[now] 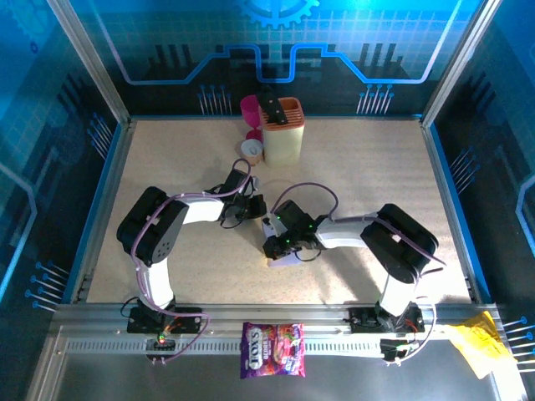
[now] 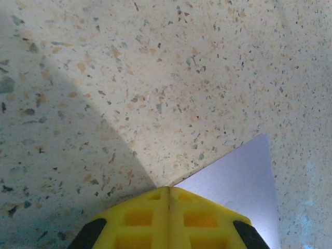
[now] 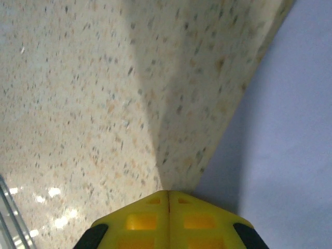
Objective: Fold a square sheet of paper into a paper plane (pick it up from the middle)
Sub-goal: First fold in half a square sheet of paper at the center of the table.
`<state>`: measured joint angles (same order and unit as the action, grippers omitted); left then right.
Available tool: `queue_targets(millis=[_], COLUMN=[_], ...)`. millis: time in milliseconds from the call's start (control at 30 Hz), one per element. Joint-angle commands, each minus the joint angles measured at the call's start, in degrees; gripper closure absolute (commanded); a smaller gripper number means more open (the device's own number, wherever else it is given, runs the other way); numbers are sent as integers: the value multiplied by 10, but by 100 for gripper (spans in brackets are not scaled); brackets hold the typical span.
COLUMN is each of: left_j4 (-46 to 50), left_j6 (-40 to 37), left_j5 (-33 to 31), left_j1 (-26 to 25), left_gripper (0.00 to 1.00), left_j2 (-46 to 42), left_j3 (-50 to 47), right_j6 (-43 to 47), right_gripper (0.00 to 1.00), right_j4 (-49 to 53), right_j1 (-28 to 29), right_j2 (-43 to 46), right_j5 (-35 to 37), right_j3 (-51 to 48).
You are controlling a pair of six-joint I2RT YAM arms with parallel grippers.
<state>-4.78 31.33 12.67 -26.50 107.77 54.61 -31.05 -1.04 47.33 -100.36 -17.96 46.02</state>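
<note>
The pale lilac sheet of paper (image 1: 286, 257) lies flat on the speckled table near the middle, mostly covered by my right gripper (image 1: 272, 246). In the left wrist view a pointed corner of the paper (image 2: 243, 181) reaches out to the right of my left gripper (image 2: 168, 189). Its yellow fingers are shut tip to tip at the paper's edge, with nothing between them. In the right wrist view the paper (image 3: 295, 124) spreads along the right side. My right gripper (image 3: 168, 193) is shut beside its edge. How the paper is folded cannot be told. In the top view my left gripper (image 1: 253, 206) sits just behind the right one.
At the back of the table stand a cream and orange holder (image 1: 283, 130), a pink cup (image 1: 250, 108) and a small roll (image 1: 250, 149). A purple sweets bag (image 1: 273, 349) and yellow crumpled paper (image 1: 478, 342) lie on the front rail (image 1: 100, 330).
</note>
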Motion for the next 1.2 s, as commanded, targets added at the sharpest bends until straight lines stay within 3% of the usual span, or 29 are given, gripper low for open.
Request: queue_targets(millis=[0,367,500,600,733,800,900,933,1067,1167], left_j4=[48,52,52,49,44,42,43,47,45,35], left_j6=[-9,-14,-24,-28,-13,0,14,16,26,33], left_j5=[-46,-48,-49,-43,-24,-16,-12,-12,-13,-12], left_j1=[-2,-1,-1,4,5,1,-14,-22,-56,-79], left_gripper=[100,100,100,100,99,89,80,77,77,76], left_j2=[35,36,31,12,-38,-65,-96,-103,-106,-94], left_j3=[-5,-2,4,13,28,27,17,14,-7,-19], right_j6=[-23,-79,-86,-61,-26,-17,-21,-28,-56,-76], right_gripper=[100,100,100,100,100,100,99,93,78,72], right_j4=[68,34,76,163,246,258,246,233,176,141], right_j1=[27,68,65,33,-68,-117,-176,-189,-196,-194], right_j2=[13,96,193,283,372,389,380,370,319,285], right_j5=[-19,-17,-6,22,30,27,4,-5,-36,-49], right_j3=[-43,-155,-187,-174,-142,-132,-122,-121,-119,-127])
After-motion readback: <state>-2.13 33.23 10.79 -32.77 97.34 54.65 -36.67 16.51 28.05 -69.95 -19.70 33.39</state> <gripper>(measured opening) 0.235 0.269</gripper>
